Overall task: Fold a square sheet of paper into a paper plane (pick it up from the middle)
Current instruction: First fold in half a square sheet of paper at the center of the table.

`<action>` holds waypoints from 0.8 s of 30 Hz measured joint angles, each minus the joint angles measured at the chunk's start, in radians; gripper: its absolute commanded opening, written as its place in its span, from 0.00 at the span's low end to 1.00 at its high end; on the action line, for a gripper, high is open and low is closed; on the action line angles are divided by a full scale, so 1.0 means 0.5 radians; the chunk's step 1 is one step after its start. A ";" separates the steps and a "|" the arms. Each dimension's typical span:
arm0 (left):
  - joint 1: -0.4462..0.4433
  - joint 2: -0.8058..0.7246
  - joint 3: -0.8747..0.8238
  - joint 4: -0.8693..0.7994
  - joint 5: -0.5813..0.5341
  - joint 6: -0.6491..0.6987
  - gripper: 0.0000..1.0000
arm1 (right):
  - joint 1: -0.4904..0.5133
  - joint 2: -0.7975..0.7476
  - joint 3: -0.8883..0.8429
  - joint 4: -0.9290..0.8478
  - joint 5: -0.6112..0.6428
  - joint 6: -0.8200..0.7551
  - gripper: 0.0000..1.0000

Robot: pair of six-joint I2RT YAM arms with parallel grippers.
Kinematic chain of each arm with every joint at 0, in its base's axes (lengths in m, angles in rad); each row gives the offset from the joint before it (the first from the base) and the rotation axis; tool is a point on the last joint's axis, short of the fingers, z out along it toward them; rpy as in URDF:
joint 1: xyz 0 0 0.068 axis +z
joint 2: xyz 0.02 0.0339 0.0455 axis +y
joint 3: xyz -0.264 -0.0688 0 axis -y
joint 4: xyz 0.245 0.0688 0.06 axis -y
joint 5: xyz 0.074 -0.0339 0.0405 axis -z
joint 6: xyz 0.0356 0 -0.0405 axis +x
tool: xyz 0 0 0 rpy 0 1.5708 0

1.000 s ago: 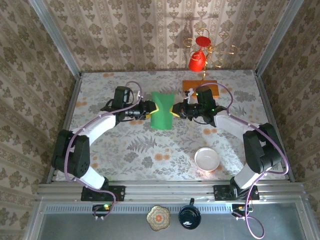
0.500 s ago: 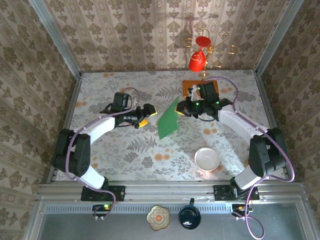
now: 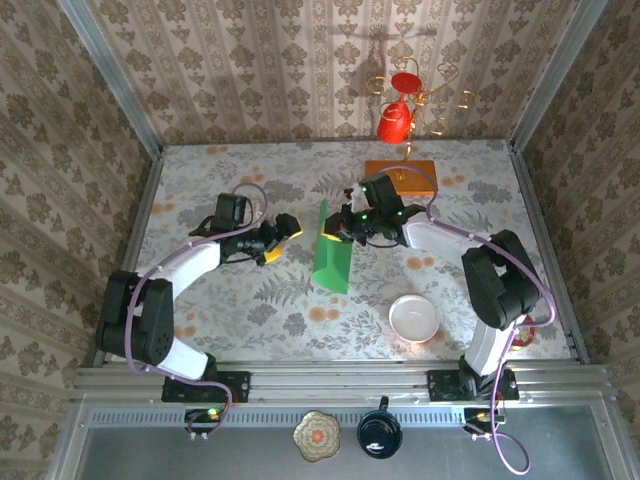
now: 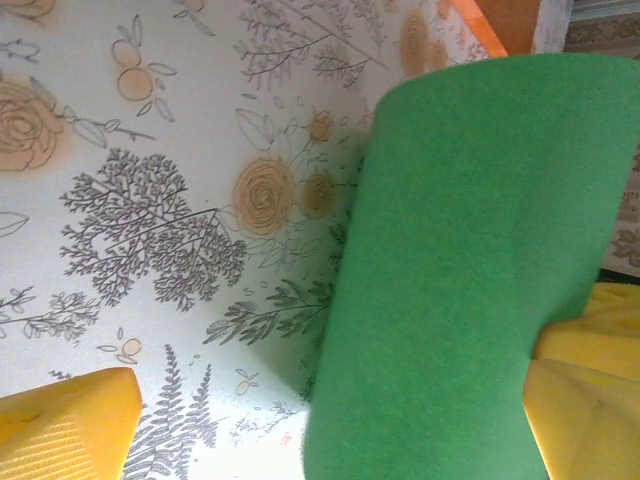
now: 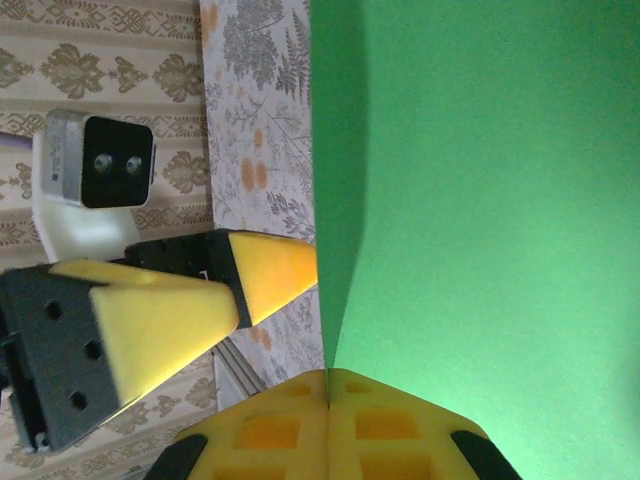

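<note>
The square sheet of paper [image 3: 333, 262] is bright green and doubled over, and it hangs steeply on edge over the middle of the table. My right gripper [image 3: 339, 230] is shut on its upper edge. In the right wrist view the yellow pads [image 5: 400, 430] press together on the paper's fold [image 5: 480, 200] at my right gripper [image 5: 327, 385]. My left gripper [image 3: 281, 241] stands open just left of the sheet, apart from it. In the left wrist view the sheet [image 4: 470, 270] rises between the spread fingers [image 4: 70, 425] of my left gripper [image 4: 330, 410]. The paper plane is out of view.
An orange wooden slab [image 3: 400, 176] lies behind the right gripper, with its corner [image 4: 505, 20] in the left wrist view. A white bowl [image 3: 413, 319] sits near the front right. A red cup on a wire stand [image 3: 394, 122] is at the back wall.
My left gripper has opened, let go of the sheet and drawn back to the left. My right gripper has swung left with the sheet, which now hangs edge-on from it.
</note>
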 measured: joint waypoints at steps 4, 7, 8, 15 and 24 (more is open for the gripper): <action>-0.031 0.006 -0.015 -0.015 -0.056 0.021 0.94 | -0.007 0.093 -0.126 0.146 -0.011 0.049 0.08; -0.108 0.040 -0.006 -0.050 -0.105 0.060 0.91 | -0.018 0.145 -0.215 0.217 -0.012 0.066 0.08; -0.137 0.060 0.001 -0.068 -0.124 0.076 0.91 | -0.021 0.155 -0.240 0.229 -0.012 0.067 0.08; -0.339 0.232 0.126 -0.240 -0.282 0.201 0.82 | -0.047 0.200 -0.324 0.246 0.034 0.046 0.08; -0.480 0.443 0.323 -0.314 -0.397 0.264 0.69 | -0.080 0.227 -0.317 0.156 0.089 -0.079 0.08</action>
